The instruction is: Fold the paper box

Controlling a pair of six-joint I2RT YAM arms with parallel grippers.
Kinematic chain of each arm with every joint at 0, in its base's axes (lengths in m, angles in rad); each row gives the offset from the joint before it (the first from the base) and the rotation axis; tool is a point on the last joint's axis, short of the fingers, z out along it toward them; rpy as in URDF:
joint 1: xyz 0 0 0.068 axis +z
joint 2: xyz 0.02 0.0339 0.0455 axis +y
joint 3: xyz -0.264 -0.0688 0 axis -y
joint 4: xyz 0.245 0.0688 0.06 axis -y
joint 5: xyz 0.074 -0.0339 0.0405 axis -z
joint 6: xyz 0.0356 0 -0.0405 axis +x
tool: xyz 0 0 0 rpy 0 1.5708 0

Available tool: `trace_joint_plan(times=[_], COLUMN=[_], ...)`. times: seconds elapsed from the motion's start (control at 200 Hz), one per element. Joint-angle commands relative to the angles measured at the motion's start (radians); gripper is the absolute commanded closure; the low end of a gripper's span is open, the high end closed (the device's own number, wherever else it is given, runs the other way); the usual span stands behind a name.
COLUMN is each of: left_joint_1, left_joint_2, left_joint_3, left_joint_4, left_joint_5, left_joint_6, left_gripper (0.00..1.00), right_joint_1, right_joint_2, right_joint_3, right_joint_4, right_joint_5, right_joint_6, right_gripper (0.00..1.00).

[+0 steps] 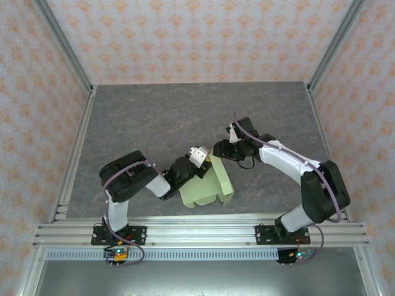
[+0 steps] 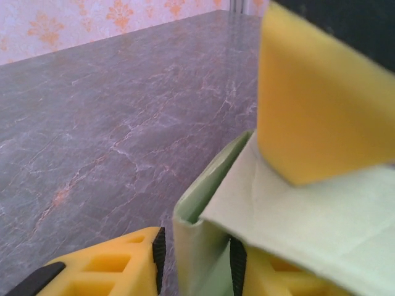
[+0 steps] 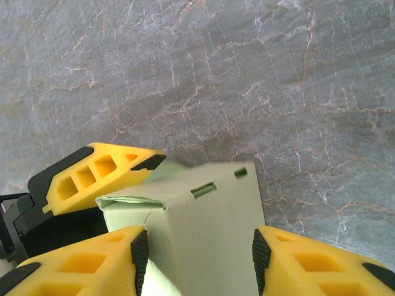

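Note:
The paper box is pale green card, partly folded, lying between the two arms near the table's front. In the left wrist view its hollow folded wall stands between the fingers of my left gripper. The right pad touches the wall and the left pad is a sliver off it. One yellow finger of the right gripper rests on the flap. My right gripper spans a slotted panel of the box, both pads against its edges. A left gripper finger lies beside the box.
The grey marbled table stretches open behind and to both sides of the box. Aluminium rails run along the near edge and patterned walls close in the other three sides.

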Motion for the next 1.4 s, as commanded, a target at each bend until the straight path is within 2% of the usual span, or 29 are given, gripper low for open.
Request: trace_joint_plan(times=[0.0, 0.07, 0.24, 0.315, 0.536, 0.601, 0.716, 0.886, 1.336, 1.396], left_joint_1=[-0.006, -0.006, -0.012, -0.016, -0.020, -0.020, -0.020, -0.018, -0.014, -0.013], left_joint_2=[0.038, 0.051, 0.093, 0.103, 0.106, 0.106, 0.107, 0.127, 0.165, 0.160], left_joint_3=[0.037, 0.047, 0.060, 0.061, 0.065, 0.064, 0.066, 0.073, 0.082, 0.079], left_joint_4=[0.053, 0.052, 0.059, 0.056, 0.041, 0.040, 0.036, 0.043, 0.076, 0.076], left_joint_5=[-0.037, -0.024, -0.019, -0.025, -0.129, -0.152, -0.143, -0.091, -0.092, -0.092], left_joint_6=[0.009, 0.018, 0.049, 0.062, 0.066, 0.066, 0.062, 0.041, 0.034, 0.035], left_gripper=[0.67, 0.70, 0.91, 0.94, 0.97, 0.93, 0.83, 0.79, 0.87, 0.90], right_joint_1=[0.009, 0.014, 0.020, 0.026, 0.032, 0.034, 0.042, 0.044, 0.060, 0.059], right_joint_2=[-0.022, -0.030, -0.030, -0.031, -0.038, -0.039, -0.042, -0.040, -0.041, -0.040], right_joint_3=[-0.054, -0.072, -0.104, -0.112, -0.127, -0.130, -0.137, -0.146, -0.139, -0.140], right_joint_4=[0.006, 0.019, 0.051, 0.069, 0.124, 0.135, 0.155, 0.163, 0.186, 0.189], right_joint_5=[-0.002, -0.002, 0.004, 0.005, -0.003, -0.016, -0.033, -0.027, -0.046, -0.051], right_joint_6=[0.050, 0.058, 0.086, 0.104, 0.149, 0.164, 0.185, 0.196, 0.227, 0.232], right_gripper=[0.50, 0.50, 0.50, 0.50, 0.50, 0.50, 0.50, 0.51, 0.52, 0.52])
